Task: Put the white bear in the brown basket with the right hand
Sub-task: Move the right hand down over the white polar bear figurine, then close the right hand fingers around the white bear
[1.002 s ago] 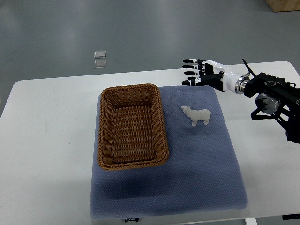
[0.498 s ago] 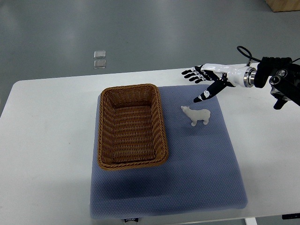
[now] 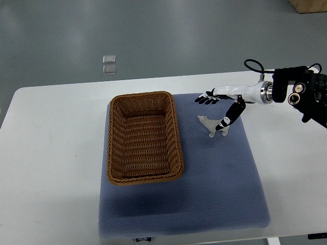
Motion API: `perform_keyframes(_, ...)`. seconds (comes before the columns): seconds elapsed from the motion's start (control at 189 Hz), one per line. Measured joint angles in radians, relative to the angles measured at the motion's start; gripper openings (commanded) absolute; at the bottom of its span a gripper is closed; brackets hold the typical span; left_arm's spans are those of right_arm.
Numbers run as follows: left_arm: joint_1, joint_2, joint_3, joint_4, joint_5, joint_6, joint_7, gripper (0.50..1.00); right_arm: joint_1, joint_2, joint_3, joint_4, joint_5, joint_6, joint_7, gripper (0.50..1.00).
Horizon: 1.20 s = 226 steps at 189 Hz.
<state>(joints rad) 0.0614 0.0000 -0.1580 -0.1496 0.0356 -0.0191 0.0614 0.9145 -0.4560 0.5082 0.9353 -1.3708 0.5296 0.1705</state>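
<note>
Reaching over the white bear (image 3: pixel 212 125), the right hand (image 3: pixel 220 103) is spread open, holding nothing; no readable writing.

Brown basket (image 3: pixel 144 137): woven wicker, rough. Mat (image 3: pixel 214 189): blue-grey textured cloth, matt. White bear (image 3: pixel 210 126): smooth, matt. Right hand (image 3: pixel 223 104): glossy white and black plastic. Desk (image 3: pixel 51 168): smooth white.

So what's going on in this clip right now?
The robot's right hand is reaching in over the white bear, which stands on the blue mat beside the brown basket. Its fingers are spread and the thumb hangs down right at the bear, but nothing is gripped yet. The basket holds nothing, and the left arm is out of view.
</note>
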Motion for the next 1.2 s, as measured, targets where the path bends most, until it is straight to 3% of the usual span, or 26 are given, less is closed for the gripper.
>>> perform_keyframes(0.26,0.0,0.0,0.0,0.0,0.0,0.0,0.0,1.0,-0.002,0.008,-0.073,0.0,-0.034,-0.084,0.0,0.919)
perform_keyframes(0.503,0.0,0.0,0.0,0.0,0.0,0.0,0.0,1.0,0.001,0.009,-0.102,-0.007,-0.037,-0.109,-0.002,0.899)
perform_keyframes(0.62,0.0,0.0,0.0,0.0,0.0,0.0,0.0,1.0,0.001,0.011,-0.114,-0.01,-0.038,-0.119,-0.004,0.811)
perform_keyframes(0.938,0.0,0.0,0.0,0.0,0.0,0.0,0.0,1.0,0.0,0.01,-0.135,-0.01,-0.038,-0.138,-0.006,0.754)
perform_keyframes(1.198,0.0,0.0,0.0,0.0,0.0,0.0,0.0,1.0,0.005,0.01,-0.166,-0.01,-0.038,-0.14,-0.005,0.629)
